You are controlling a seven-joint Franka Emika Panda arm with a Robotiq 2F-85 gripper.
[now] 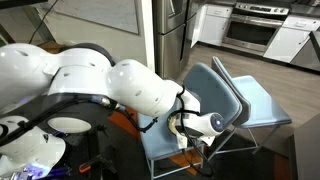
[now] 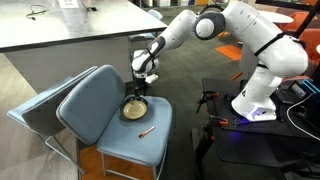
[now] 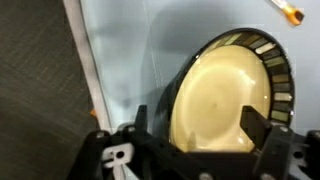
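Jaws gape over a bowl [image 2: 134, 109] on a blue chair [image 2: 118, 138], kitchen oven [image 1: 250, 30] behind.

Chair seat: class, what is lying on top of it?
On the blue seat lie a cream bowl and a thin pen. The open hand hangs above, hiding part of the bowl's rim in the wrist view.

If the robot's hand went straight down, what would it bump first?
Most likely the round cream dish on the blue chair seat; the open hand hangs right above it, gap unclear.
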